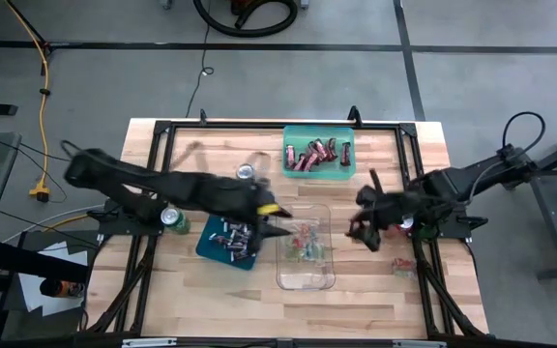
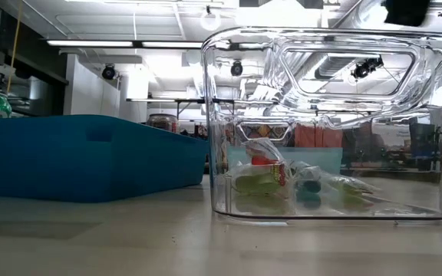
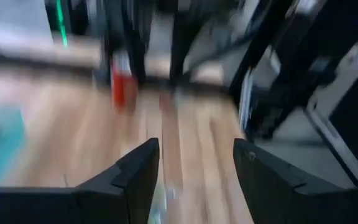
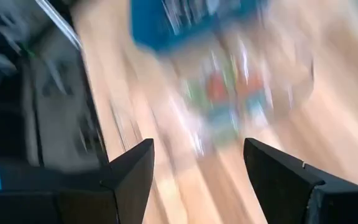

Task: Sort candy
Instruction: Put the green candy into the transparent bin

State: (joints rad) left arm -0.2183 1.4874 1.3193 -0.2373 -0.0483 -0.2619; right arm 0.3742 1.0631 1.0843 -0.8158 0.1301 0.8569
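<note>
Crinkly wrapped candy (image 2: 271,178) in clear tub (image 2: 428,115)

Bright ceiling strip lights, both wrist views motion-blurred

Right gripper (image 4: 197,180): two dark fingers (image 4: 129,177) parted, bare wooden table (image 4: 328,118) showing in the gap, nothing between them. Beyond the fingers, a smeared cluster of green-and-red wrapped candy (image 4: 229,93). Farther off, a blue tray (image 4: 148,25) holding pale-printed pieces, too blurred to identify. Dark frame parts (image 4: 36,112) run along one side of the tabletop.
</note>
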